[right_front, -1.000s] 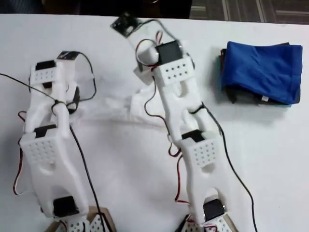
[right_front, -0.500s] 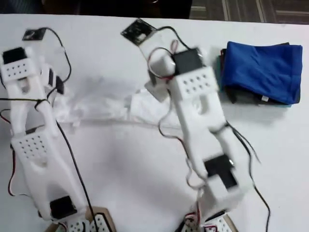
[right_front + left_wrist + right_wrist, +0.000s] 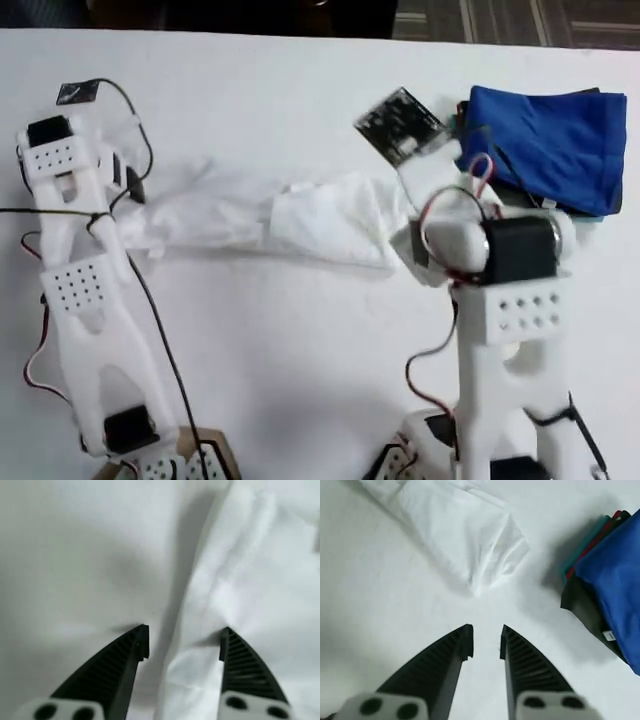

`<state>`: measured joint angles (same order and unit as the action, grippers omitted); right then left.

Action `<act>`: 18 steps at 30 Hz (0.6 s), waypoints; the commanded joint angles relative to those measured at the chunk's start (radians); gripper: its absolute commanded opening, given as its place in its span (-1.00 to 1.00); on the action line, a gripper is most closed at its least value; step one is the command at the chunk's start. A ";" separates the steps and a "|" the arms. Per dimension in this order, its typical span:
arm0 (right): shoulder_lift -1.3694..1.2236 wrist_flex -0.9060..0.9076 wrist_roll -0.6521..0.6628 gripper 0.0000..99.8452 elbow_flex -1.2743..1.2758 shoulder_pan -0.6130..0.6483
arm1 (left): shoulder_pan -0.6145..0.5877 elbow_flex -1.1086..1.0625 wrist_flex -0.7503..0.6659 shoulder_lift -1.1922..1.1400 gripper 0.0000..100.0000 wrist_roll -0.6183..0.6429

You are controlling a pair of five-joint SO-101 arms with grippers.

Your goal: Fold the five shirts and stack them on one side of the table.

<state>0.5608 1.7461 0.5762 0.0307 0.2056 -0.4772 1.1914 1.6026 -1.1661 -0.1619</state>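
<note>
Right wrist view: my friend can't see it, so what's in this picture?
The slightly open black claw hangs over the white table. Nearby lies one end of a white shirt, next to a stack of folded shirts with blue on top.

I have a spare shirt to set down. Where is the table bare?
Bare: the table between left arm and right arm, nearer than the white shirt; also the far strip beyond it. Crowded: around the folded stack.

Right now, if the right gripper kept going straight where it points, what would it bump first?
The right gripper would most likely meet the bare table, just before the folded end of the white shirt; depth is hard to judge.
</note>
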 commanded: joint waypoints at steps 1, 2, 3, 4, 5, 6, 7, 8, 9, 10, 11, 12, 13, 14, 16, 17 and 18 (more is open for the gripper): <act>0.054 0.015 0.009 -0.81 0.028 -0.031 | 0.071 0.068 0.052 -0.038 -0.51 0.006; 0.054 0.015 0.008 -0.81 0.041 -0.036 | 0.087 0.084 0.075 -0.046 -0.51 0.006; 0.054 0.013 0.008 -0.81 0.052 -0.038 | 0.107 0.099 0.101 -0.054 -0.51 0.006; 0.056 0.004 0.008 -0.81 0.068 -0.042 | 0.127 0.102 0.126 -0.055 -0.51 0.006; 0.062 -0.008 0.006 -0.81 0.081 -0.044 | 0.144 0.101 0.149 -0.057 -0.51 0.006; 0.064 -0.021 0.006 -0.81 0.091 -0.048 | 0.160 0.094 0.169 -0.058 -0.51 0.006; 0.064 -0.028 0.006 -0.81 0.098 -0.058 | 0.170 0.076 0.178 -0.058 -0.51 0.006; 0.064 -0.041 0.006 -0.81 0.106 -0.065 | 0.175 0.051 0.178 -0.057 -0.51 0.006; 0.064 -0.053 0.006 -0.81 0.112 -0.074 | 0.175 0.031 0.178 -0.055 -0.52 0.006; 0.064 -0.061 0.006 -0.81 0.117 -0.088 | 0.173 0.018 0.178 -0.049 -0.52 0.006; 0.064 -0.065 0.006 -0.81 0.120 -0.099 | 0.172 0.007 0.178 -0.048 -0.52 0.006; 0.064 -0.071 0.006 -0.81 0.127 -0.110 | 0.170 0.005 0.180 -0.048 -0.52 0.005; 0.064 -0.079 0.006 -0.81 0.135 -0.117 | 0.164 0.004 0.181 -0.048 -0.52 0.000; 0.064 -0.087 0.005 -0.81 0.147 -0.125 | 0.158 0.004 0.181 -0.048 -0.52 -0.011; 0.064 -0.107 0.005 -0.82 0.184 -0.128 | 0.141 0.004 0.181 -0.048 -0.58 -0.026; 0.064 -0.119 0.005 -0.82 0.210 -0.128 | 0.129 0.004 0.183 -0.048 -0.67 -0.031; 0.064 -0.134 0.005 -0.82 0.238 -0.125 | 0.114 0.004 0.183 -0.048 -0.82 -0.031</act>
<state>0.5900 1.6525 0.5762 0.2317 0.0859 -0.3468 1.2160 1.7484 -1.2091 -0.1757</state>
